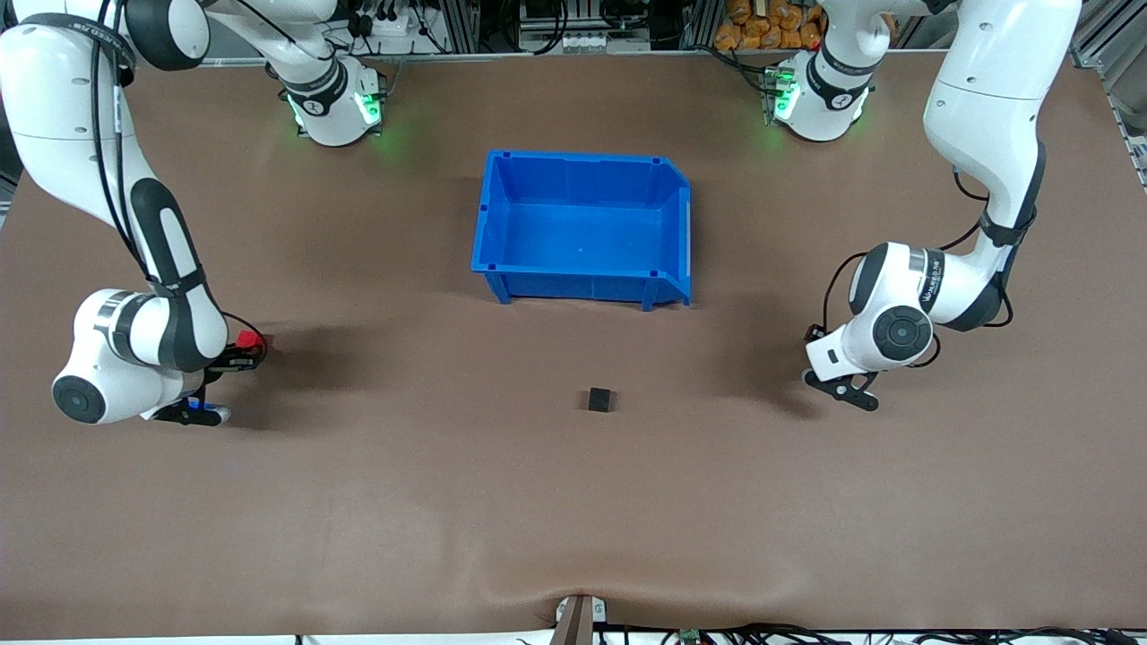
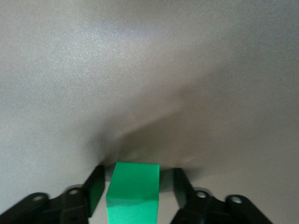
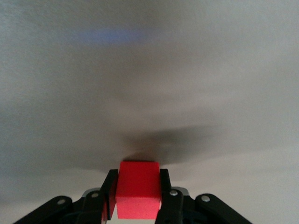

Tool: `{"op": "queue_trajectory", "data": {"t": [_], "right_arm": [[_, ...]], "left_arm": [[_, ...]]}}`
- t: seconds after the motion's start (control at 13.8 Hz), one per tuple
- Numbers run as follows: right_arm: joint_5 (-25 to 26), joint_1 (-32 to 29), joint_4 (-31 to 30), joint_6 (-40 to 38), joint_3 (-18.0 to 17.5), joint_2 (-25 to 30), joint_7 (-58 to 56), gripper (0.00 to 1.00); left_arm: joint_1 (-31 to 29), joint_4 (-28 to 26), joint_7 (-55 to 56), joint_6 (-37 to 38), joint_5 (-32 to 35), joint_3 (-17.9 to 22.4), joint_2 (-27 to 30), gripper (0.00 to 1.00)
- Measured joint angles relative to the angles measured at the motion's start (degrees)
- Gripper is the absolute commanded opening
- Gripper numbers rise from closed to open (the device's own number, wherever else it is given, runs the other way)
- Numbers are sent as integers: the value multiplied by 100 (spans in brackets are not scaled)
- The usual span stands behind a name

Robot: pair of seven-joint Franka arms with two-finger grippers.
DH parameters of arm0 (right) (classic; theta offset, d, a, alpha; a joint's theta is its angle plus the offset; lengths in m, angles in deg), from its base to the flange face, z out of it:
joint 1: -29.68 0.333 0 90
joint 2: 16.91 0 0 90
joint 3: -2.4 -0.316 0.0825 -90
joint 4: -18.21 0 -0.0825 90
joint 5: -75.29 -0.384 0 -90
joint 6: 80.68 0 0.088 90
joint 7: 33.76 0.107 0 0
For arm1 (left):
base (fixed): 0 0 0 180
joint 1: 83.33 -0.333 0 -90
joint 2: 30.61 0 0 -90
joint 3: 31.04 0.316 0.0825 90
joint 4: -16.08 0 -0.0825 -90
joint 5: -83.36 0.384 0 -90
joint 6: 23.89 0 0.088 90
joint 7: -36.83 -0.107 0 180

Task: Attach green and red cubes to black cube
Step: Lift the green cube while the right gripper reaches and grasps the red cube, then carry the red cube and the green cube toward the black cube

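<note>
Two hands low at the table ends: my right hand (image 3: pixel 138 196) pinches the red cube (image 3: pixel 138 189); my left hand (image 2: pixel 134 191) brackets the green cube (image 2: pixel 134 191), gaps showing. Matte black cube (image 1: pixel 600 399) sits on open brown table (image 1: pixel 573 502), nearer than the blue bin (image 1: pixel 582 278).

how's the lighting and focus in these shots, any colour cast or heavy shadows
Front view: even light, sharp, soft shadows on the brown table beside each arm and by the blue bin. Left wrist view: the table looks washed-out grey, with a dark shadow above the green cube. Right wrist view: same grey cast, a faint blue smear, shadow by the red cube.
</note>
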Motion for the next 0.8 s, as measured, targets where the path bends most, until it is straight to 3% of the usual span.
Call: {"op": "queue_trajectory", "data": {"t": [0.14,0.43,0.65,0.8], "right_arm": [[-399,15,202,-325,-10,4,544,0],[-2116,109,757,-862,-35,22,2533,0],[-3095,556,906,-732,-76,22,4103,0],[-3696,1065,918,-152,-91,13,5010,0]], "left_arm": [[-38,4,70,88,-1,3,57,1],[-165,15,668,150,-1,17,65,1],[-55,184,1664,147,-2,-19,65,1],[15,332,2294,147,-49,-31,67,1]]}}
